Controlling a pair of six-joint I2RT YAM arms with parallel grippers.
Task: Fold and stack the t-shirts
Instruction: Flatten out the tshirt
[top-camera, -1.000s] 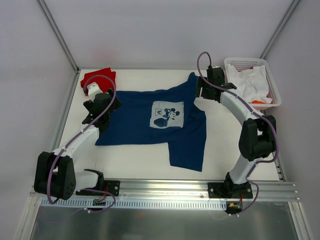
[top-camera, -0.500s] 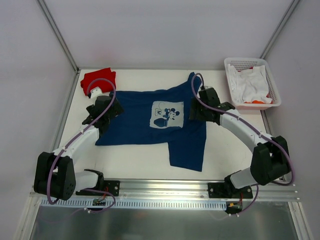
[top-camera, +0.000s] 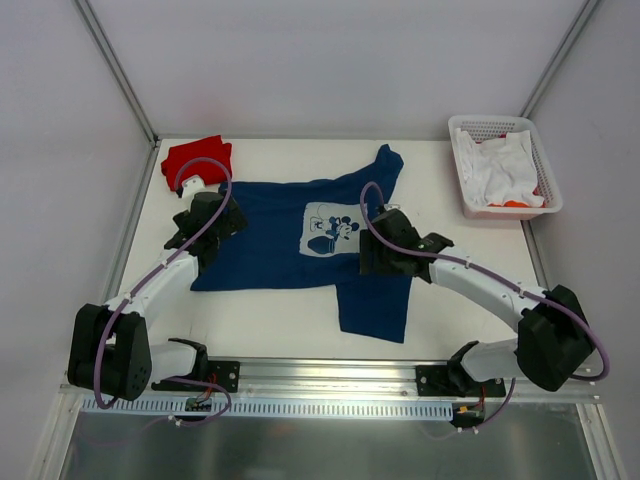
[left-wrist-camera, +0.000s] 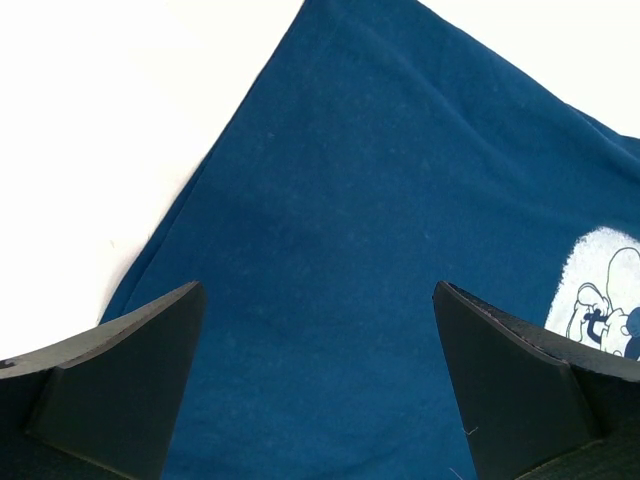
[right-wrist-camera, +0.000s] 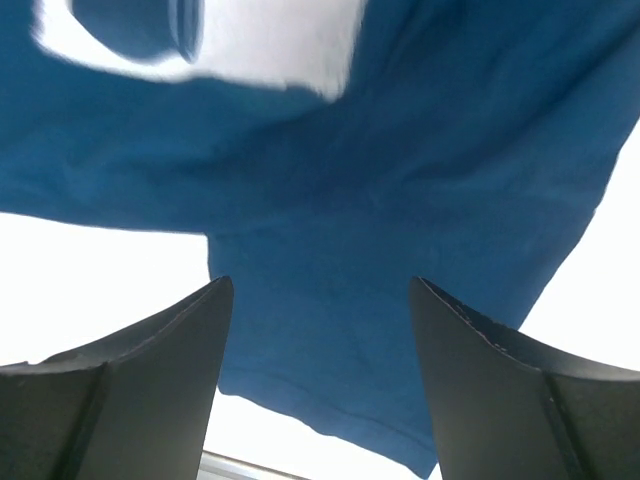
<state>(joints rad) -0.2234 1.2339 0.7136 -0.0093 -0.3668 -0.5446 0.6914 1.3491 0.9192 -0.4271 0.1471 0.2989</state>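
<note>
now, the navy t-shirt is lying flat on the table, print facing up, and the red t-shirt is sitting at the far left corner. the left gripper and right gripper are both hanging over the navy cloth, fingers spread wide, pinching nothing.

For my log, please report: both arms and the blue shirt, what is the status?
Left fingers open, over blue shirt. Right fingers open, over it too. Shirt spread out, not folded. Nothing in the way.
</note>
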